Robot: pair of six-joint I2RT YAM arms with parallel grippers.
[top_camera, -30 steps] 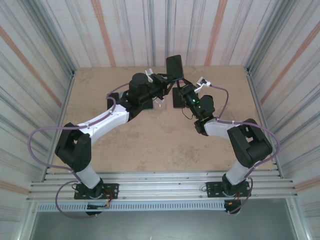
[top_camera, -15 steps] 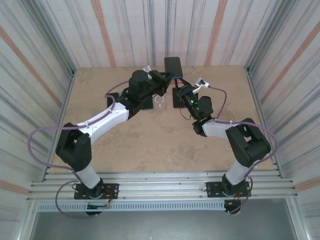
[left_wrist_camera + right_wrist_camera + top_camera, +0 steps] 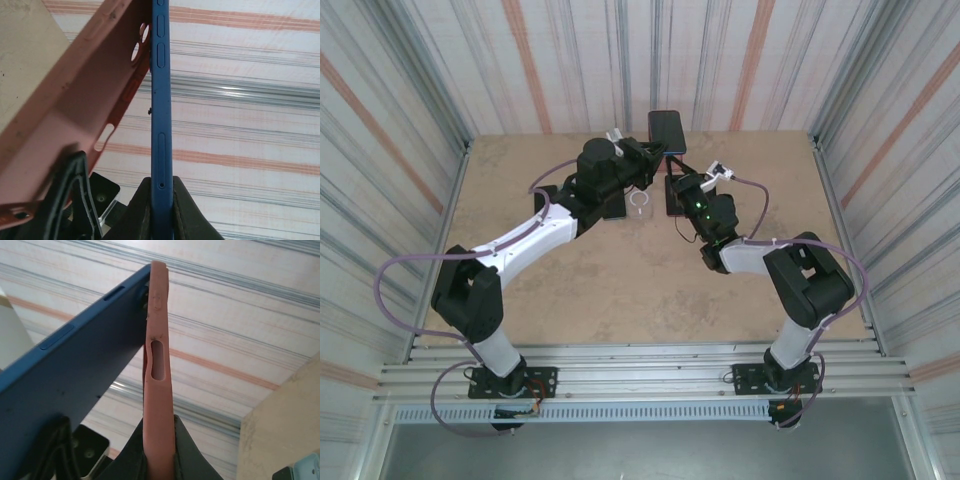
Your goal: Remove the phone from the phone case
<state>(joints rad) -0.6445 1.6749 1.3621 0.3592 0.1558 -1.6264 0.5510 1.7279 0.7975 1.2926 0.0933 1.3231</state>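
Top external feed, entries running from biggest to smallest.

1. Table [image 3: 520,280]: tan top, which I am using as the reference for every place below.
2. Left arm [image 3: 535,235]: I am watching it stretching from the table's near edge toward the table's far middle.
3. Right arm [image 3: 800,285]: it is bending from the table's near edge toward the same far-middle spot.
4. Phone case [image 3: 75,115]: pink, raised above the table's far middle. It is hanging splayed off one long side of the phone and touching it at one end.
5. Phone [image 3: 161,125]: blue, raised above the table's far middle, standing edge-on to the left wrist camera, partly out of the case.
6. Left gripper [image 3: 161,189]: its fingers [image 3: 141,212] are pinching the phone's thin edge from both sides.
7. Right gripper [image 3: 159,426]: its fingers [image 3: 183,452] are clamping the rim of the case.
8. Small clear object [image 3: 638,203]: it is sitting on the table at the far middle, below the two grippers. I cannot tell what it is.
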